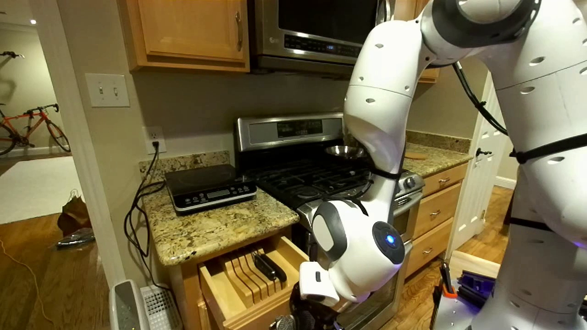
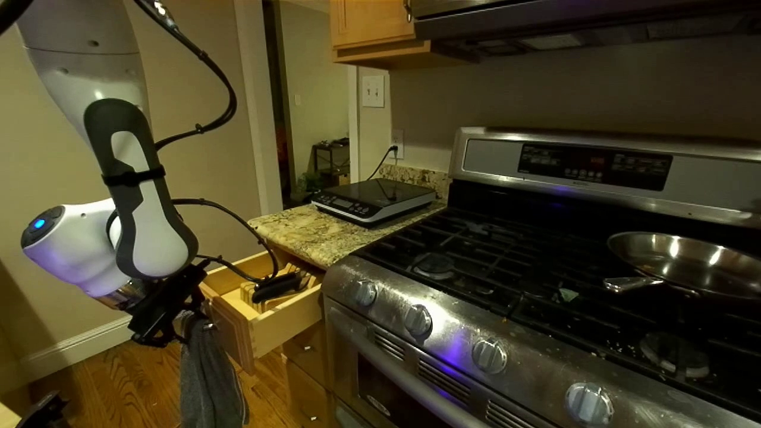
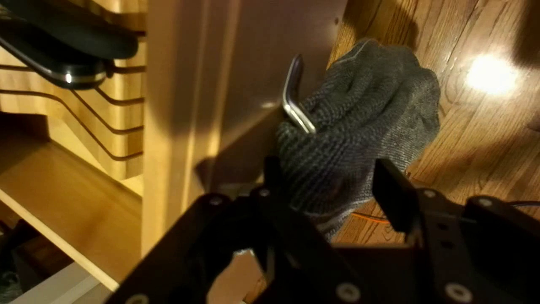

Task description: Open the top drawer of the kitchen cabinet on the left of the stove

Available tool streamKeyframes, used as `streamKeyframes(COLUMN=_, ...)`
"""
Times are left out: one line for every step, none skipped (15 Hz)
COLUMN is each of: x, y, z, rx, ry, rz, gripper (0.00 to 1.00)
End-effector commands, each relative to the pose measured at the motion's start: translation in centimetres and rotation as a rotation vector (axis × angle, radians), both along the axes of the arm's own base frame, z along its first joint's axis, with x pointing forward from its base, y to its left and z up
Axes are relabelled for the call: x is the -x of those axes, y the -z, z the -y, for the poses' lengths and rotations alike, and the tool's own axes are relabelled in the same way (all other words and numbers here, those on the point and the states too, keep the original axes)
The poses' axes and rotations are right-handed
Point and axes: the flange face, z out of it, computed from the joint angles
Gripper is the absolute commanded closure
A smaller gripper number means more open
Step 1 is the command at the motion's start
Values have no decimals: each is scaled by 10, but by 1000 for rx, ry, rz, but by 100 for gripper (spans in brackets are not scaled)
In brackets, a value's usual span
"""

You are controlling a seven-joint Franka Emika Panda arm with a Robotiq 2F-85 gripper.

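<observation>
Black gripper [image 3: 327, 169] is left of the stove [image 2: 535, 356]: jaws stand apart, grey cloth [image 2: 208, 374] showing in the gap in the wrist view; contact with it, can't tell. Cloth hangs over the metal handle [image 3: 288, 95] of the top drawer [image 2: 288, 324]. That drawer is just left of the stove, pulled out, slotted wooden insert [image 1: 243, 277] and two black handles [image 1: 269, 265] inside. Granite-topped kitchen cabinet [image 2: 300, 233] also just left of the stove, portable cooktop [image 2: 374, 199] on it. Steel pan [image 2: 695, 264] rests on the stove's right part in an exterior view.
</observation>
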Motion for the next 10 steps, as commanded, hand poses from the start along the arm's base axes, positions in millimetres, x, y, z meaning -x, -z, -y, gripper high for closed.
streamKeyframes(x=3, y=-30, z=-19, rx=31, ry=-116, rz=48, gripper=11)
streamKeyframes(x=4, y=-33, z=-21, rx=42, ry=-135, rz=49, gripper=3)
streamKeyframes(x=4, y=-39, z=-24, rx=47, ry=-158, rz=54, gripper=1)
streamKeyframes(x=4, y=-46, z=-31, rx=49, ry=-185, rz=64, gripper=0)
streamKeyframes(x=3, y=-54, z=-37, rx=54, ry=-210, rz=79, gripper=0)
streamKeyframes(x=2, y=-63, z=-43, rx=53, ry=-236, rz=94, gripper=0)
streamKeyframes(x=1, y=-71, z=-47, rx=55, ry=-256, rz=104, gripper=0)
streamKeyframes(x=0, y=-80, z=-50, rx=49, ry=-274, rz=100, gripper=0)
streamKeyframes(x=-1, y=-89, z=-51, rx=31, ry=-293, rz=84, gripper=0)
streamKeyframes(x=-2, y=-97, z=-52, rx=14, ry=-308, rz=63, gripper=0)
